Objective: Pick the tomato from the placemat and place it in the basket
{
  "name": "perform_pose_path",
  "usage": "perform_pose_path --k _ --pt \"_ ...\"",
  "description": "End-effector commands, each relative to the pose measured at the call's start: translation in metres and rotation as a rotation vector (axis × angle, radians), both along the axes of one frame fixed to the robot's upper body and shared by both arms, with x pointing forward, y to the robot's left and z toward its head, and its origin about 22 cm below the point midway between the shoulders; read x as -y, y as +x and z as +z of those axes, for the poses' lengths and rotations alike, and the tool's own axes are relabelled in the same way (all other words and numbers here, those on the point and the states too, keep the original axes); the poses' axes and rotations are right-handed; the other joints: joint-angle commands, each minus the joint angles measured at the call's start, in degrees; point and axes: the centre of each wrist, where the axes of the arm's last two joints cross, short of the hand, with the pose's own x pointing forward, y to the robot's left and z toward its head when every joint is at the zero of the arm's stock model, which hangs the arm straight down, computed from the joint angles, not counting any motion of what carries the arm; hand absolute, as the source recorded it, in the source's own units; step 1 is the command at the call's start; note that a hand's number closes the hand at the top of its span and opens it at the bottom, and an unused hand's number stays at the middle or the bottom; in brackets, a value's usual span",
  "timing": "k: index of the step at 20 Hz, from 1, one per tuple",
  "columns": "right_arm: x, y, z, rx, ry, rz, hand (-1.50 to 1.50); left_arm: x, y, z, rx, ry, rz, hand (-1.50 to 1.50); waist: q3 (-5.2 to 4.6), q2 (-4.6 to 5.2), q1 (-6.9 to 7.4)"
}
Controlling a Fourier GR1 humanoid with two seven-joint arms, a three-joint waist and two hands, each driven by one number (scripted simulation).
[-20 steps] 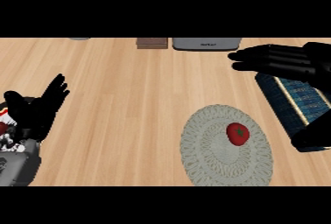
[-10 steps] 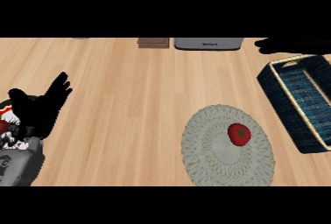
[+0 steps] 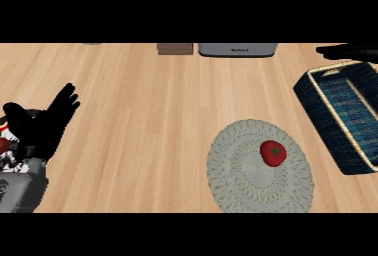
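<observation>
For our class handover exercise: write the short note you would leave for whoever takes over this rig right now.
Left robot hand: open, resting at the left edge, holding nothing.
Right robot hand: only partly visible at the top right, beyond the basket; finger state unclear.
Tomato: on the round placemat, right of its centre, untouched.
Basket: right of the placemat, no tomato inside.
Done: nothing yet.
Left: grasp the tomato, lift it, place it in the basket.

Right hand [image 3: 347, 51] cut by right edge (only fingers); basket [image 3: 330, 125] partly cropped.
</observation>
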Motion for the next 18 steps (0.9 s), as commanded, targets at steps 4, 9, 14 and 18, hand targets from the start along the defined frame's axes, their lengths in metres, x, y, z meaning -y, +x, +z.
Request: perform_pose_path --k 4,9,14,18 --pt "0.011 0.0 -0.083 -0.096 0.065 0.126 -1.5 0.003 0.006 0.0 0.007 -0.004 0.006 0.0 0.03 0.21 -0.04" --pt "0.001 0.001 -0.119 -0.064 0.129 0.121 -1.5 0.011 -0.003 -0.012 -0.004 0.005 0.005 0.0 -0.05 -0.19 -0.13" --pt "-0.034 0.014 -0.175 -0.095 0.192 0.114 -1.5 -0.007 0.005 0.021 0.006 0.021 -0.015 0.0 -0.01 -0.11 0.72" --pt "-0.038 0.017 -0.2 -0.148 0.239 0.115 -1.5 0.008 0.008 -0.002 0.009 0.013 0.004 0.0 -0.06 -0.09 0.0"
